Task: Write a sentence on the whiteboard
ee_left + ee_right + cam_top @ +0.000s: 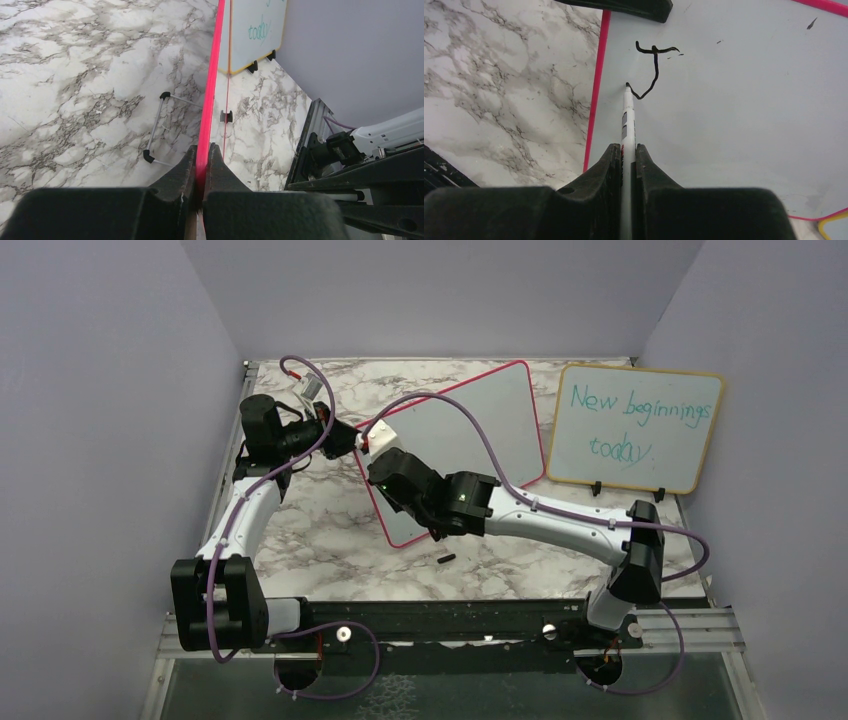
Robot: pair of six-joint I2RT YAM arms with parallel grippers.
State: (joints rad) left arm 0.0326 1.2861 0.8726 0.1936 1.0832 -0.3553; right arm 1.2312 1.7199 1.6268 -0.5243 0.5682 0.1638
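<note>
**Red-framed whiteboard on marble desk, first letter under way**

Item 1: large rectangular whiteboard with thin red-pink frame (455,445). It sits left of centre on the grey-veined marble-pattern desk (330,540). Its long axis runs diagonally, from near-left to far-right.

Item 2: left pincer (202,150), closed on the frame at the board's left edge, which the wrist view shows edge-on.

Item 3: right pincer (627,147), closed on a slim white-barrelled marker (628,107). The marker's long axis runs straight out between the fingers. Its tip points away from the wrist and touches the board just inside the left frame.

Item 4: black J-shaped stroke (654,65), ending at the marker tip.

Item 5: yellow-framed board with teal handwriting "New beginnings today" (635,425), upright on black feet at far right.

Item 6: small dark object (446,559) on the desk, near the board's near edge.
</note>
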